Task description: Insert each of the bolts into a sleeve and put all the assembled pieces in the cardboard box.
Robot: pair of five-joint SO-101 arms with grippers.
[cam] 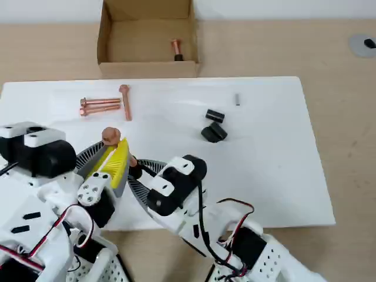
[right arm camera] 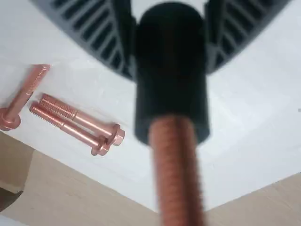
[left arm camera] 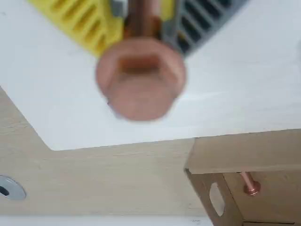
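Observation:
My left gripper [cam: 117,157] [left arm camera: 141,14], with one yellow and one grey finger, is shut on the shank of a copper bolt [cam: 111,136] [left arm camera: 140,77] whose flanged head faces its camera. My right gripper [cam: 137,171] [right arm camera: 170,28] is shut on a black sleeve [right arm camera: 170,70] just beside it. The bolt's threaded end [right arm camera: 178,169] runs into the sleeve. Three loose bolts [cam: 101,106] [right arm camera: 75,125] lie at the sheet's far left. Three loose black sleeves [cam: 214,124] lie mid-sheet. The cardboard box [cam: 147,69] [left arm camera: 221,155] holds one assembled piece [cam: 176,50] [left arm camera: 249,184].
The loose bolts and sleeves sit on a white sheet [cam: 264,176] over a wooden table. A small grey pin [cam: 237,99] lies beyond the loose sleeves. A round grey fitting [cam: 364,44] sits in the table's far right corner. The sheet's far right is bare.

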